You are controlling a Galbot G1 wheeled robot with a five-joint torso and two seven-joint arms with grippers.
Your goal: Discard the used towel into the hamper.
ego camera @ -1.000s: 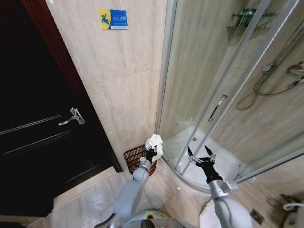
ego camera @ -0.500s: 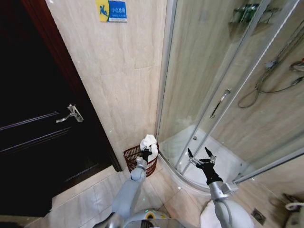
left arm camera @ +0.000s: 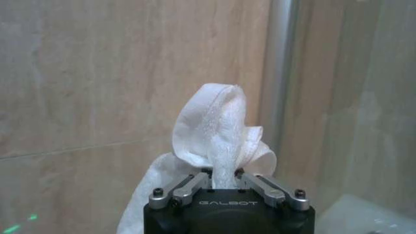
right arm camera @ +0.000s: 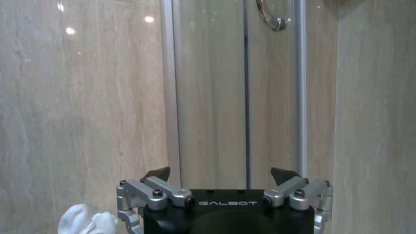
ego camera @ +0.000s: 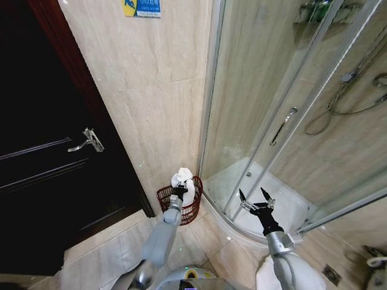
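Now the left claw (ego camera: 179,191) hangs directly over the hamper (ego camera: 180,208), clenched on the white towel (ego camera: 183,183); a second ago that bundle sat to the right of the basket, closer to the shower enclosure (ego camera: 272,121), and half a second ago it had only reached the rim. Part of that shift belongs to the head camera, which has tilted: the blue wall sign (ego camera: 143,6) has slid up toward the top edge and the door handle (ego camera: 86,140) has moved a little too. Even so, the towel has changed place against the hamper itself, so the arm has truly carried it across. From the left wrist, the towel (left arm camera: 217,141) stands up in a crumpled peak out of the claw (left arm camera: 222,176), the two fingers (left arm camera: 188,185) pinched tight on a fold, with more cloth draping down beside the claw body and the beige tiled wall (left arm camera: 97,87) behind. The hamper sits on the floor in the corner where that wall meets the shower frame, beside the dark door (ego camera: 42,151). The right claw (ego camera: 253,198) is parked off to the right before the shower glass, its fingers spread and holding nothing, as the right wrist view (right arm camera: 221,178) confirms. Judging by this, the carry is essentially done and the towel looks placed to fall inside once let go, though it is not yet dropped.
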